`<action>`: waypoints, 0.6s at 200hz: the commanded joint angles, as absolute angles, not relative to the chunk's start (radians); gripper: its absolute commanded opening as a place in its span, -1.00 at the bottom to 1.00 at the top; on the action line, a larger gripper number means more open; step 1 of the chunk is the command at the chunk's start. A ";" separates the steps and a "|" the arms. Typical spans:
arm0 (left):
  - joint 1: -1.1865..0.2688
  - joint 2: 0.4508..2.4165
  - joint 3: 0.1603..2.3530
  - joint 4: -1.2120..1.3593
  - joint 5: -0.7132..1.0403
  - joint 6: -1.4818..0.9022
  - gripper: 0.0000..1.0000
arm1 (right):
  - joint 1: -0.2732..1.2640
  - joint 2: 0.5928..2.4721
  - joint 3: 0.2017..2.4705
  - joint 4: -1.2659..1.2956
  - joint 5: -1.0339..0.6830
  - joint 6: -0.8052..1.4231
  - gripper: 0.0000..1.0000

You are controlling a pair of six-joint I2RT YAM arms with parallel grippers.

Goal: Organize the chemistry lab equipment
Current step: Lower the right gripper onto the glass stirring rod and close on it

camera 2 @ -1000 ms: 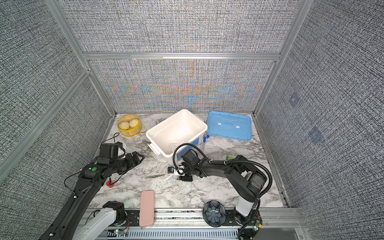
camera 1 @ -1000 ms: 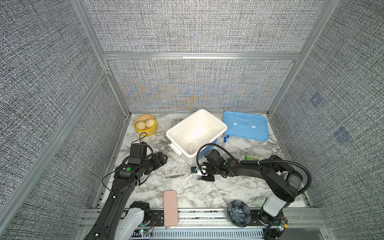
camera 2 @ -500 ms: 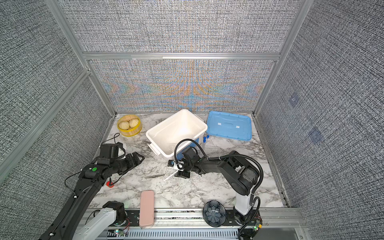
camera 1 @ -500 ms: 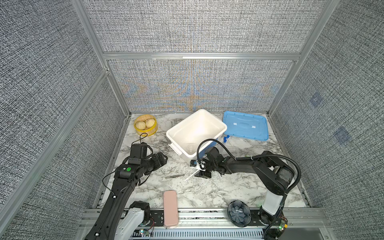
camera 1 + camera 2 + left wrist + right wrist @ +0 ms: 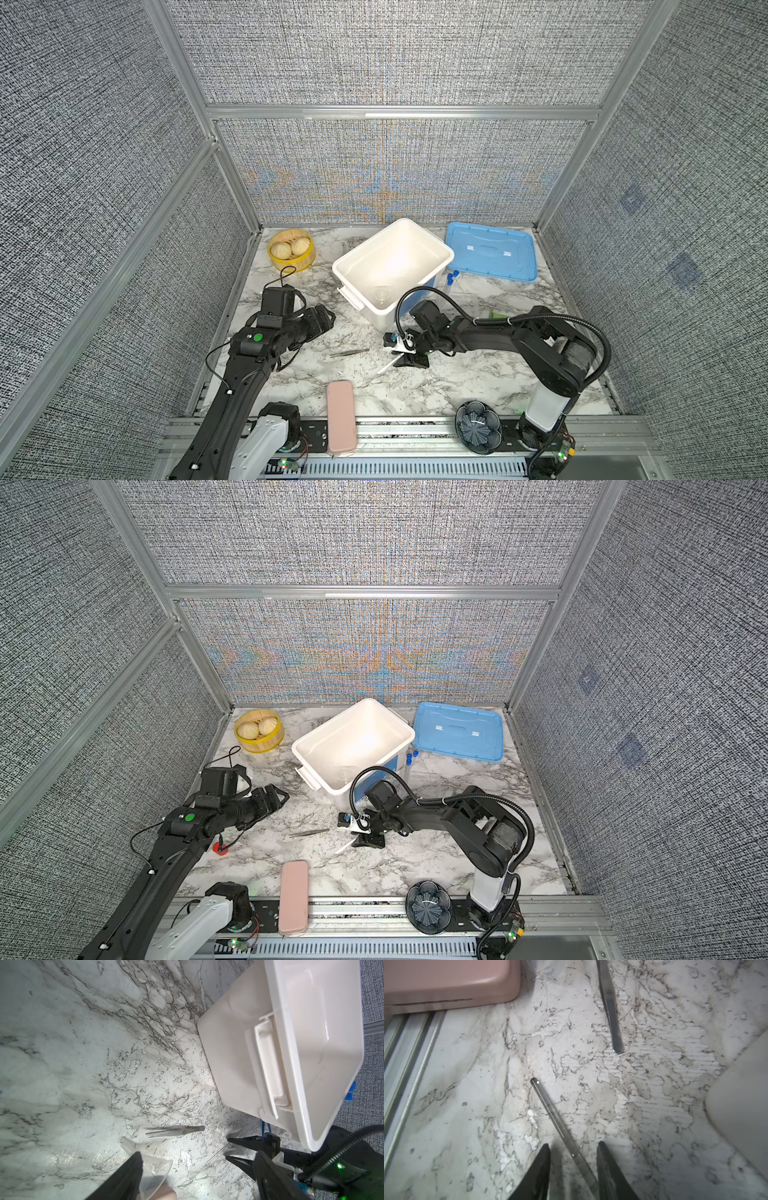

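Note:
The thin white rod [image 5: 550, 1109] lies flat on the marble, and its near end runs between the fingertips of my right gripper [image 5: 574, 1146]. The jaws are open, with a gap on each side of the rod. In both top views the right gripper [image 5: 399, 360] [image 5: 358, 841] sits low at the rod [image 5: 388, 365]. The grey metal tweezers [image 5: 349, 353] [image 5: 609, 1007] lie just to its left. My left gripper [image 5: 328, 322] [image 5: 199, 1157] hovers open and empty. Blue-capped tubes [image 5: 451, 278] stand to the right of the white bin [image 5: 366, 242]. A small clear glass vessel [image 5: 380, 295] rests inside the bin.
A clear funnel-shaped piece [image 5: 153, 1167] lies by the long pink case [image 5: 340, 415] at the front edge. The blue lid [image 5: 490, 253] is at the back right. The yellow steamer basket [image 5: 291, 249] is at the back left. A dark round fan-like object [image 5: 478, 426] sits on the front rail.
My right gripper has come down onto the table over the rod's end, and its jaws have narrowed around it. The left arm has not moved.

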State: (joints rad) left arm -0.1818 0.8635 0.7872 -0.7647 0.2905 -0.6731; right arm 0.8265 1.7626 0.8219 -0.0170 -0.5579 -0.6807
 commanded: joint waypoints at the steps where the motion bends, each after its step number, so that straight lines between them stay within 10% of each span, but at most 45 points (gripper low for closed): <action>1: -0.182 0.859 0.790 -0.778 0.293 -0.657 0.70 | 0.836 1.757 0.814 -0.123 -0.518 -0.692 -0.28; 120: -0.181 0.803 0.760 -0.834 0.455 -0.627 0.68 | 0.849 1.671 1.037 -0.610 -0.434 -1.069 -0.14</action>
State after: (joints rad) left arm -0.1818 0.8192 0.7650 -0.8135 0.3855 -0.6319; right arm 0.8501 1.6676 0.9642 -0.3801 -0.4858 -0.8974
